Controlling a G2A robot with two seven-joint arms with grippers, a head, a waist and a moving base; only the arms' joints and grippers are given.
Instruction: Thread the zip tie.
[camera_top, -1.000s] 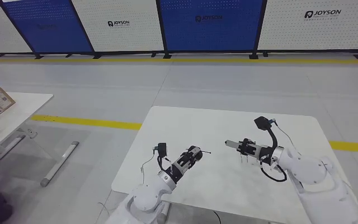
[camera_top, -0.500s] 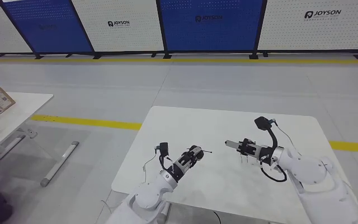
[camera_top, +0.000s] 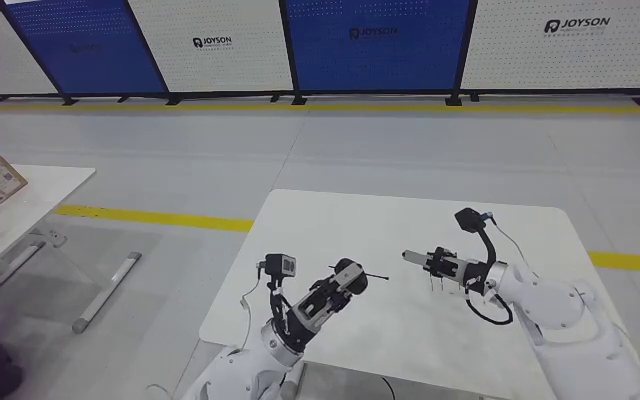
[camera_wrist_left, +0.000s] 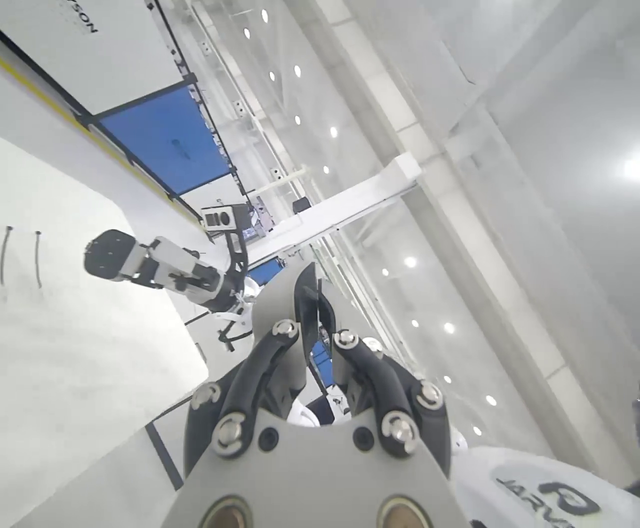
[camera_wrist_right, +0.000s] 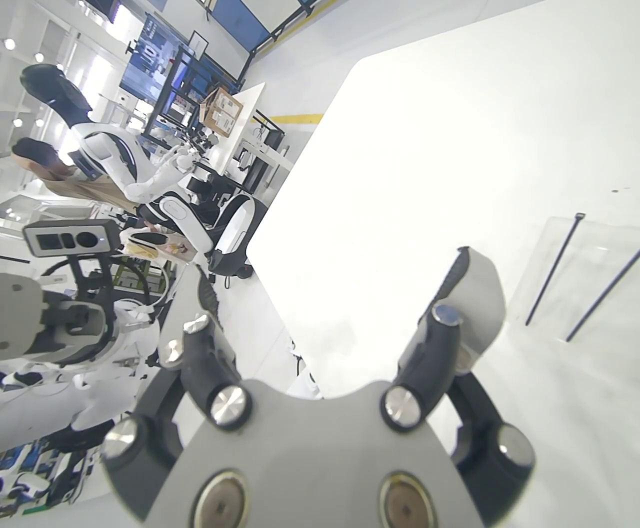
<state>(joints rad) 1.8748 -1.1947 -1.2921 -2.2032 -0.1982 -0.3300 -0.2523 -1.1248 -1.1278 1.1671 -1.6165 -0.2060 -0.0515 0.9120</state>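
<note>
Wide grey floor all round, fenced at the far side by blue and white panels (camera_top: 375, 45), with a yellow line (camera_top: 150, 217) across the floor and a second table (camera_top: 40, 190) off at the far left. Front and centre, a white table (camera_top: 330, 215) with rounded corners. On its right half, a clear sheet (camera_wrist_right: 595, 240), flat film or shallow tray, hard to say which, with two spare zip ties (camera_wrist_right: 553, 270) lying on it side by side, black, nearly parallel, not touching. Right by those, the right gripper (camera_wrist_right: 335, 280), fingers spread wide with nothing between them, pointing left along the table. Over on the left, above the near part of the table, the left gripper (camera_top: 352, 277), tilted up and toward the right, fingers pinched together on a thin black zip tie (camera_top: 371, 270), with one end poking out to the right past the fingertips. A clear gap between the two grippers, tips facing each other across the middle of the table. Up past the left gripper, bright ceiling lights (camera_wrist_left: 410, 261) and a white beam (camera_wrist_left: 350, 195). Far off beyond the table's left edge, shelving and cardboard boxes (camera_wrist_right: 222, 107) on another table.
</note>
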